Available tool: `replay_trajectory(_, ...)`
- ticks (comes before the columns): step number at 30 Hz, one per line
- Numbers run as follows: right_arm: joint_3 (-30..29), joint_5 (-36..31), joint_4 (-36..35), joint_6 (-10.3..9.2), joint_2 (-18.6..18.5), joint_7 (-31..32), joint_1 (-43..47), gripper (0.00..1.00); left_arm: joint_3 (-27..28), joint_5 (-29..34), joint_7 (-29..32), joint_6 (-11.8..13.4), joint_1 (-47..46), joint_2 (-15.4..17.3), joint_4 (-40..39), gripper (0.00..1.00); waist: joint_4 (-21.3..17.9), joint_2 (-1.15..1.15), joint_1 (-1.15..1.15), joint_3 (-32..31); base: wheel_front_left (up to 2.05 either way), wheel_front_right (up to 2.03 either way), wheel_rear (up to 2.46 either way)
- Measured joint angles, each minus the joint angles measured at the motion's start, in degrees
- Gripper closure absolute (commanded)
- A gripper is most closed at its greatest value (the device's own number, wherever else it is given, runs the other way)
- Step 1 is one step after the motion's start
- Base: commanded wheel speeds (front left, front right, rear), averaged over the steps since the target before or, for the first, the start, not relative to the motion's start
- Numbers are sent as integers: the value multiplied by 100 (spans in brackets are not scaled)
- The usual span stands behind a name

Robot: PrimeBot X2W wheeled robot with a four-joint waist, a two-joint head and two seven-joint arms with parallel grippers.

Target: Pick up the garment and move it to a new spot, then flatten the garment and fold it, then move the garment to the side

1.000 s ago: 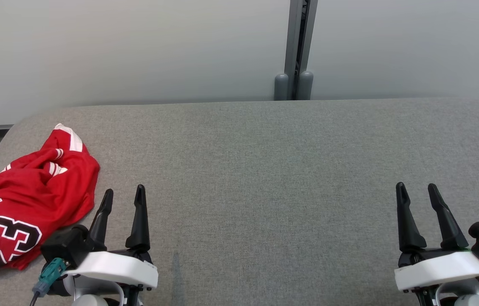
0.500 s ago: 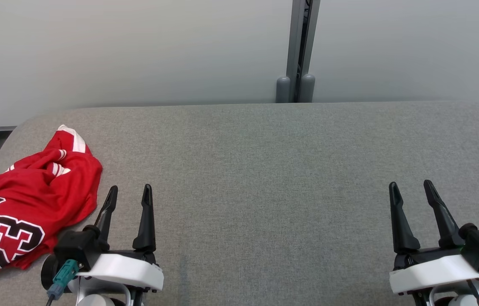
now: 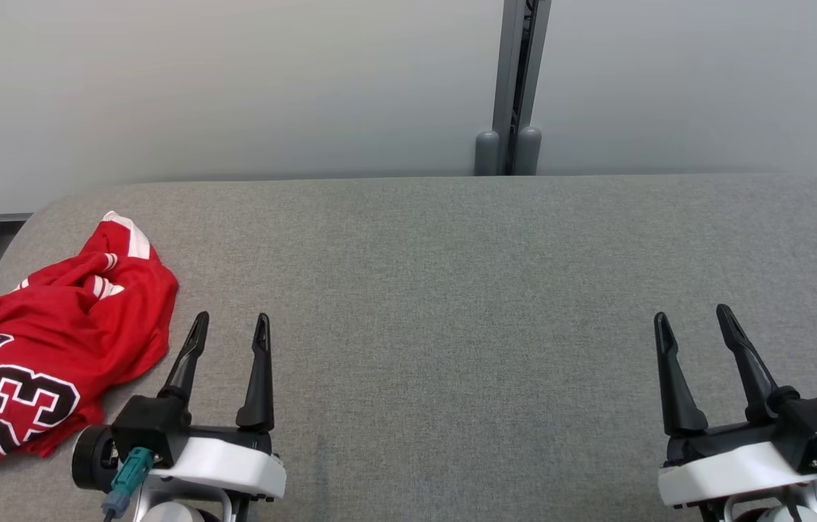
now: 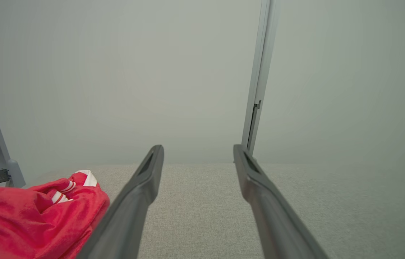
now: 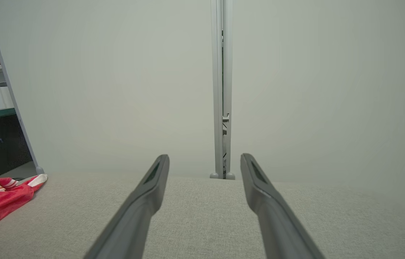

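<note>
garment crumpled; L pincer beside

Crumpled red garment with white trim, black numerals, at table's left end

I see a big grey cloth-covered table with round corners, and one crumpled red jersey with white stripes and a black number lies on its left end.
</note>
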Motion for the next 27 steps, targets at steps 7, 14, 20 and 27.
replay_trajectory(7,26,-261,-16,0,2,-75,0,0,-45,256,-76,37,-23,-1,2,0,1,0,0,8,0,0,0)
replay_trajectory(14,41,-453,-53,0,4,-124,1,0,-81,426,-125,68,-37,-1,1,0,8,0,0,6,0,0,0)
replay_trajectory(20,24,-400,-76,0,5,-125,1,0,-74,396,-125,68,-37,-3,4,0,6,0,0,17,0,0,0)
replay_trajectory(27,14,-383,-77,0,8,-130,1,0,-73,379,-126,68,-56,-4,11,0,2,0,0,23,0,0,0)
